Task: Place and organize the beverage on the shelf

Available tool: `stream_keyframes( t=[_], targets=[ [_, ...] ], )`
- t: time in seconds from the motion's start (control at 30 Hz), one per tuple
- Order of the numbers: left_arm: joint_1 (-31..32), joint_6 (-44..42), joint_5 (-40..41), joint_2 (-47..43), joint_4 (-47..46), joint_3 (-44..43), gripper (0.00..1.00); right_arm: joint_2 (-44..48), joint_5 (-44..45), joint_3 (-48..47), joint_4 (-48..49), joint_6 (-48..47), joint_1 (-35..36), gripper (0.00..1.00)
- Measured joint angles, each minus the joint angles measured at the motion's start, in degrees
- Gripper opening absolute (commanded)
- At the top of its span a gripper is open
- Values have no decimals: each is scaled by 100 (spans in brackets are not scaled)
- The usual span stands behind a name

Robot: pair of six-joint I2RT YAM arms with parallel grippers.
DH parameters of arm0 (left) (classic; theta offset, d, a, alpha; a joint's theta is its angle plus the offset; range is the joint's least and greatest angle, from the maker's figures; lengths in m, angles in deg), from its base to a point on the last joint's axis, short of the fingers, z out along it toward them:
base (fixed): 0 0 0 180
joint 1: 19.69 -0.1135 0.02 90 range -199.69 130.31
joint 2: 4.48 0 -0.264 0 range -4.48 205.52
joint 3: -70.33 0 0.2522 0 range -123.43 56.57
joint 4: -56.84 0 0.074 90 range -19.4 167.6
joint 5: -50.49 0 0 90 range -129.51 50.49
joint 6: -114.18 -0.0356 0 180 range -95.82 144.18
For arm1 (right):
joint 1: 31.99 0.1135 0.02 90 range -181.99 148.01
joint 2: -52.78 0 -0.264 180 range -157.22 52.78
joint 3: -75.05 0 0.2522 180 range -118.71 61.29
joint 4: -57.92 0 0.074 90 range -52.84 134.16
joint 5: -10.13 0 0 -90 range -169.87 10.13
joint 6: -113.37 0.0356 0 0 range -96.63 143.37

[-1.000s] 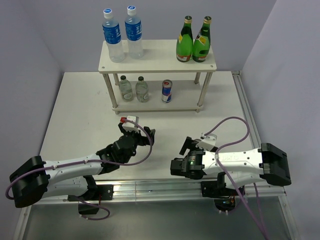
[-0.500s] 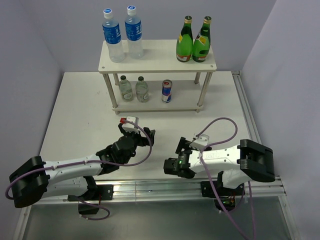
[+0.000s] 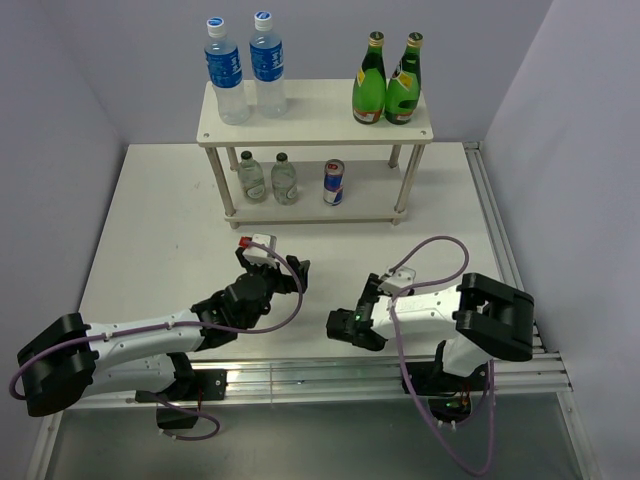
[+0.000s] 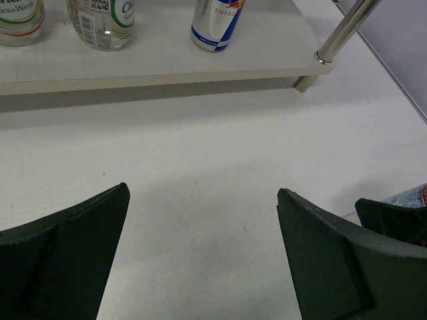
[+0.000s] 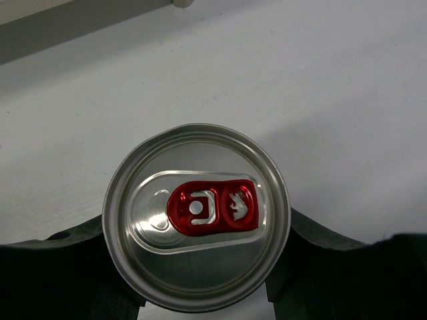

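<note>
The right gripper [image 3: 343,324] is clamped on the can [image 5: 197,217], one finger against each side. The can sits over the table [image 3: 170,220] near its front edge, well apart from the shelf [image 3: 315,125]. The left gripper [image 4: 203,227] is spread apart and holds nothing.

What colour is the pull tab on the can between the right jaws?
Red pull tab; right wrist view shows it best.

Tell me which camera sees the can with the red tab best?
The right wrist view: the can fills it from above, lid and red tab clear, between the right gripper's fingers. The left wrist view catches only a coloured sliver at its right edge, probably that can. From the top, the gripper hides it.
</note>
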Motion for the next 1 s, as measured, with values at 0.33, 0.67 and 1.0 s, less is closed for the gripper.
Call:
stream_keyframes(
  t=[0.33,0.67,1.0],
  targets=[
    [0,-2,13,0,-2,2,99,-203,98,-284,452,-745,-146,0],
    [0,-2,94,-269,33,109,99,275,-243,-911,2957,-4238,-868,0],
    [-15,-2,275,-752,74,199,99,28,-1246,-1298,5576,-7410,-2562,0]
  ],
)
